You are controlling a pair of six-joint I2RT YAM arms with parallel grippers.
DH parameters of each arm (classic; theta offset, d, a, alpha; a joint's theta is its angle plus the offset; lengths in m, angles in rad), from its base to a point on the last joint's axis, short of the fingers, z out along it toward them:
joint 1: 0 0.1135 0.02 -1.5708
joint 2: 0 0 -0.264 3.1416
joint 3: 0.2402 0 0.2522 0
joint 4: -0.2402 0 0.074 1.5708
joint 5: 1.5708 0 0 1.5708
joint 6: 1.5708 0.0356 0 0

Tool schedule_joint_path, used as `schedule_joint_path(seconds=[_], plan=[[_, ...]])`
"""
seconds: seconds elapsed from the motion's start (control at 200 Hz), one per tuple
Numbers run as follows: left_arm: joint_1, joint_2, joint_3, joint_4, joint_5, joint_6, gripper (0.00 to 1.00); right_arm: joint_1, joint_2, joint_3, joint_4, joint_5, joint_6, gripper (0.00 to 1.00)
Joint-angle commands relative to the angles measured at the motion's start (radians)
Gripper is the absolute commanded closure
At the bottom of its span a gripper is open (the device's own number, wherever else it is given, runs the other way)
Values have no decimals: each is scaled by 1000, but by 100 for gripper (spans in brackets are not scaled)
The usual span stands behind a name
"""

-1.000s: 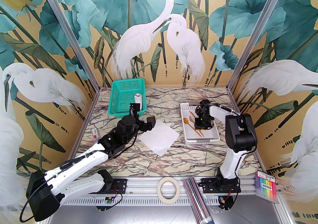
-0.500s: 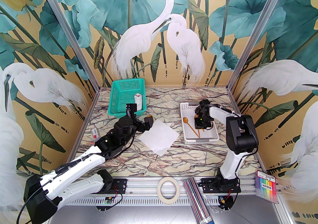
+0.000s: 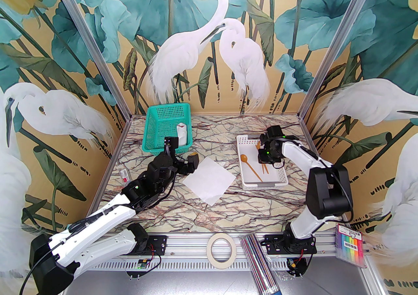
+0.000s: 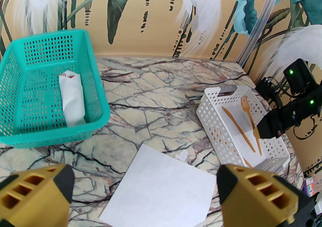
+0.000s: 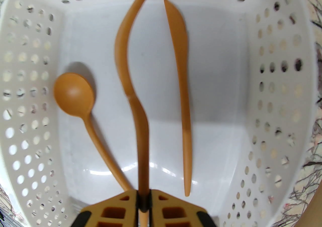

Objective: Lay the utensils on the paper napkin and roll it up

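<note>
In the white tray on the right side of the worktop, the right claw is closed on the handle of the fork, pinching it partway along between two tan fingers. In the wrist view the fork runs from the claw toward 12 o'clock, and its head passes out of the top edge. Whether it is clear of the tray floor I cannot tell. The spoon lies on the tray floor at 9 o'clock of the fork, with its bowl away from the claw and its handle slanting in toward the claw. The knife lies flat at 3 o'clock of the fork, roughly parallel to it and apart from it.

The napkin lies flat and unrolled near the middle of the worktop, turned corner-on like a diamond. The tray sits at 3 o'clock of it, near but not touching. The left claw stands wide open and empty at the napkin's 10 o'clock edge, its fingers spread to either side of the sheet in the wrist view. A green basket at 11 o'clock of the napkin holds a white rolled bundle.
</note>
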Motion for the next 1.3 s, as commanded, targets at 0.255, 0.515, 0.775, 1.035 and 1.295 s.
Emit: schedule_joint_path(seconds=[0.255, 0.515, 0.775, 1.035, 1.295], plan=[[6, -100, -4, -20, -62, 96, 1, 25, -203, 44, -79, -119, 63, 85], [6, -98, -98, 54, -30, 24, 0, 146, -277, 84, -101, -144, 141, 85], [6, -122, -167, -7, -7, -94, 1, 322, -252, 108, -28, -149, 261, 85], [6, -202, -236, -84, -11, -207, 1, 458, -142, 98, 77, -162, 354, 85], [6, -229, -262, -142, -23, -249, 1, 536, 7, 98, 173, -178, 418, 85]])
